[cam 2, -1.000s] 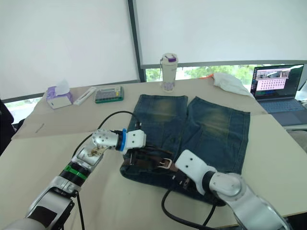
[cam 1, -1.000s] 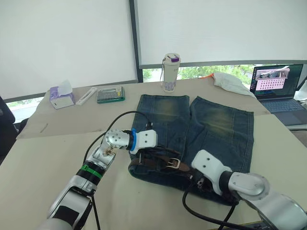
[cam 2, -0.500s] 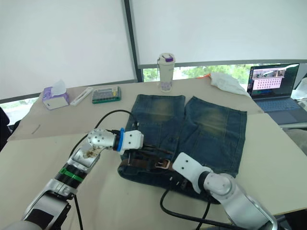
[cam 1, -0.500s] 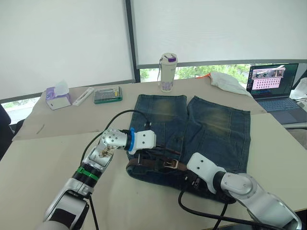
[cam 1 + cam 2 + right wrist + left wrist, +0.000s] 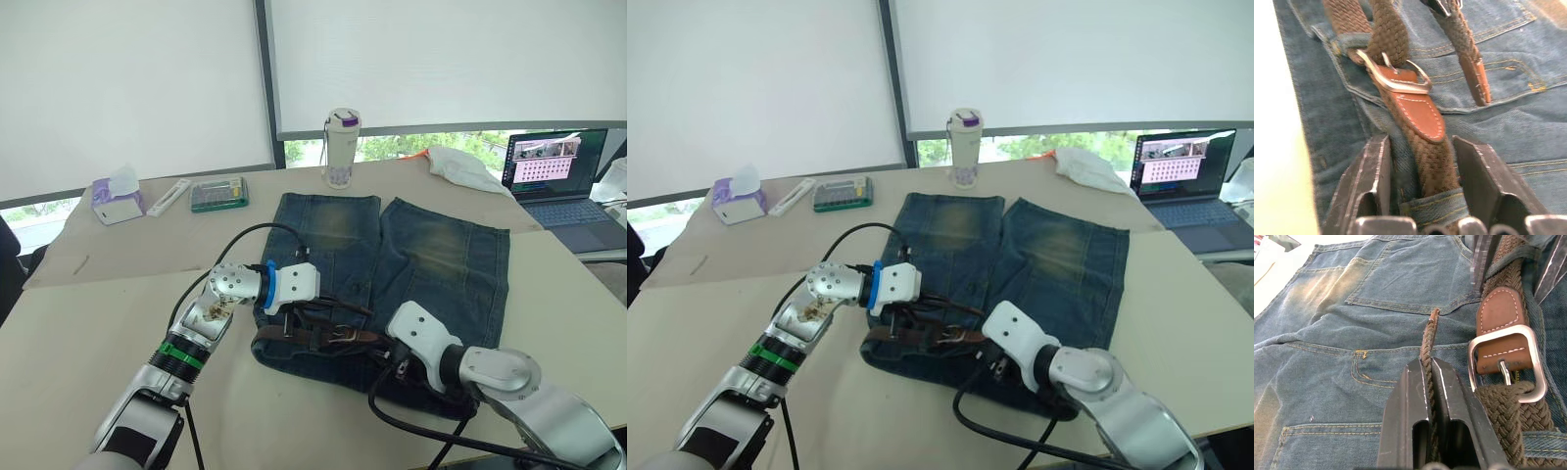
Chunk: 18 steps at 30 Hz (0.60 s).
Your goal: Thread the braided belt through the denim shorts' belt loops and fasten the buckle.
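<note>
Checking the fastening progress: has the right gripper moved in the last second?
Yes, slightly: the right gripper still sits at the waistband of the denim shorts beside the buckle; the camera itself also shifted.

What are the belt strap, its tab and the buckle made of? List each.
Braided belt: olive-brown woven cord, probably fabric, by its plaited texture.
Tab: reddish-brown leather or imitation, smooth with pale edge stitching.
Buckle: silvery metal, by its bright shine.

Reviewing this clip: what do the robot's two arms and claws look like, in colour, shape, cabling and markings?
Left arm: silver-grey segments, green band, blue ring behind a white block-shaped wrist housing, black looping cable. Left claw: two flat black fingers. Right arm: rounded silver joints, white housing, black cable. Right claw: two broad black fingers.
</note>
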### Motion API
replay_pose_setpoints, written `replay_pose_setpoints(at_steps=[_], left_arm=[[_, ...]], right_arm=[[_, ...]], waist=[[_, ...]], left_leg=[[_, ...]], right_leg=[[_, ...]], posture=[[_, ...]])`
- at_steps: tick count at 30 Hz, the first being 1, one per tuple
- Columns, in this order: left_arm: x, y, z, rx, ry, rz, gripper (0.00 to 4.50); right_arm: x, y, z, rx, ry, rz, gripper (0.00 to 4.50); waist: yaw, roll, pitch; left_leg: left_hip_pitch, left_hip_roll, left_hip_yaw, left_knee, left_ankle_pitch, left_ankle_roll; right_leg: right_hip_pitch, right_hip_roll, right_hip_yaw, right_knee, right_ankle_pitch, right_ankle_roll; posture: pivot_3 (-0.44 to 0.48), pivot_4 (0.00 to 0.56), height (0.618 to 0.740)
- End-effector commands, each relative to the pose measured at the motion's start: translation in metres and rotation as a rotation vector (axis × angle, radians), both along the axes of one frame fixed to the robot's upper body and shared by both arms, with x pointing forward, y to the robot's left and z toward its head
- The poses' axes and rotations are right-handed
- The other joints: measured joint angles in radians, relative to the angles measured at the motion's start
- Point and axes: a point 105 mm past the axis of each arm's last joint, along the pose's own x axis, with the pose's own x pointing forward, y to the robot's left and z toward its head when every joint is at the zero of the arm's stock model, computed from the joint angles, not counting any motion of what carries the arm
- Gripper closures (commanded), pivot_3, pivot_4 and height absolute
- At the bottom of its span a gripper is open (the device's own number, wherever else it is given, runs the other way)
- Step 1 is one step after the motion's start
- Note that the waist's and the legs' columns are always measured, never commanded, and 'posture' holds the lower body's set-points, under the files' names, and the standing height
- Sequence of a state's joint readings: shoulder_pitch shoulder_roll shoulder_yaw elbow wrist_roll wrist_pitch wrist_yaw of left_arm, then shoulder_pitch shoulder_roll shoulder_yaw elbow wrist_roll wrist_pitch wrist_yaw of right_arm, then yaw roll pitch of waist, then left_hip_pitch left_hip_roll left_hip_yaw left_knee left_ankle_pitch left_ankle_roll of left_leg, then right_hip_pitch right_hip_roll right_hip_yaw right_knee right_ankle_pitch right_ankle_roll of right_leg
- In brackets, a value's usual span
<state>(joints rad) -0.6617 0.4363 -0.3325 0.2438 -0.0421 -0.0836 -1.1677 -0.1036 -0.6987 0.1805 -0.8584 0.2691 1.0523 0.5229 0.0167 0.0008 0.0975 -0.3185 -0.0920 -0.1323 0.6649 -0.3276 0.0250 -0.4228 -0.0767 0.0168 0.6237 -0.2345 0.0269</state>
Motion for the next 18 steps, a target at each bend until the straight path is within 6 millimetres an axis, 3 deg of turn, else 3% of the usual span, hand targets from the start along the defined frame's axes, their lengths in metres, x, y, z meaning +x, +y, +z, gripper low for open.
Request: replay_pose_setpoints(at_steps=[1, 6, 10, 14, 18], left_arm=[[0.003, -0.002, 0.018, -0.039, -0.045, -0.003, 4.50], [0.003, 0.000, 0.020, -0.038, -0.044, 0.003, 4.50], [0.003, 0.000, 0.020, -0.040, -0.040, 0.008, 4.50], [0.002, 0.000, 0.020, -0.040, -0.037, 0.008, 4.50], [0.002, 0.001, 0.018, -0.038, -0.030, 0.014, 4.50]], right_arm=[[0.000, 0.005, 0.012, 0.028, -0.052, 0.025, 2.37], [-0.002, 0.014, 0.017, 0.096, -0.036, 0.053, 2.37], [0.006, 0.009, 0.014, 0.032, -0.066, 0.037, 2.37], [0.001, 0.025, 0.029, 0.190, -0.044, 0.074, 2.37], [0.006, 0.013, 0.010, 0.009, -0.054, 0.062, 2.37]], waist=[[0.000, 0.000, 0.000], [-0.002, 0.000, 0.000], [-0.002, 0.000, 0.000], [-0.004, 0.000, 0.000], [-0.002, 0.001, -0.001]], left_leg=[[0.000, 0.000, 0.000, 0.000, 0.000, 0.000], [0.000, 0.000, 0.000, 0.000, 0.000, 0.000], [0.000, 0.000, 0.000, 0.000, 0.000, 0.000], [0.000, 0.000, 0.000, 0.000, 0.000, 0.000], [0.000, 0.000, 0.000, 0.000, 0.000, 0.000]], right_leg=[[0.000, 0.000, 0.000, 0.000, 0.000, 0.000], [0.000, 0.000, 0.000, 0.000, 0.000, 0.000], [0.000, 0.000, 0.000, 0.000, 0.000, 0.000], [0.000, 0.000, 0.000, 0.000, 0.000, 0.000], [0.000, 0.000, 0.000, 0.001, 0.000, 0.000]], posture=[[0.000, 0.150, 0.740], [0.000, 0.150, 0.740], [0.000, 0.150, 0.740], [0.000, 0.150, 0.740], [0.000, 0.150, 0.740]])
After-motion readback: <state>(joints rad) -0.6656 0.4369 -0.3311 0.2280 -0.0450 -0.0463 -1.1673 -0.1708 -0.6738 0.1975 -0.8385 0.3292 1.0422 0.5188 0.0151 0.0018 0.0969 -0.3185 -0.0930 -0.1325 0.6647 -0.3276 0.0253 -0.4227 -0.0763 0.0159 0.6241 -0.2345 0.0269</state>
